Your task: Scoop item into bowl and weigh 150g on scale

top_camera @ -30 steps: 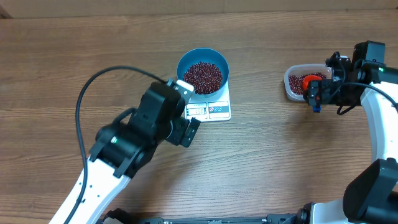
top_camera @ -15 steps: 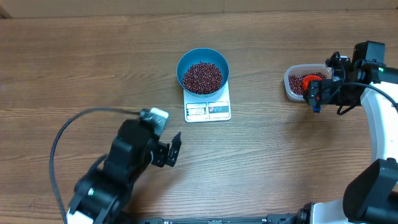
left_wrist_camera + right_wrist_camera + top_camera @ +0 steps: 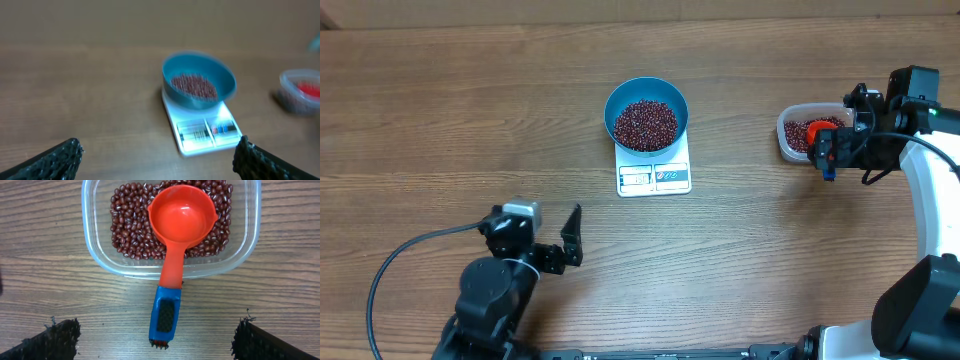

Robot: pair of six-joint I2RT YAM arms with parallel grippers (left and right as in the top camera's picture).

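Observation:
The light-blue bowl (image 3: 610,105) stands on the white scale (image 3: 655,178) with a pile of dark red-brown beans (image 3: 646,124) in it. In the left wrist view the bowl (image 3: 200,100) and scale (image 3: 205,132) are blurred and lie ahead of my open, empty left gripper (image 3: 157,160). Seen from overhead, that gripper (image 3: 568,240) sits low and left, well away from the scale. My right gripper (image 3: 157,330) is open, its fingers wide apart on either side of the blue handle (image 3: 165,315) of the orange scoop (image 3: 182,217) without touching it. The scoop's cup rests on the beans (image 3: 130,225).
A clear plastic tub (image 3: 95,245) of beans holds the scoop at the right side of the table (image 3: 785,135). The left arm's black cable (image 3: 410,250) loops over the wood near the front left.
My left arm has drawn back from beside the scale to the front left of the table, gripper still open. The right arm, scoop, bowl and scale have not moved.

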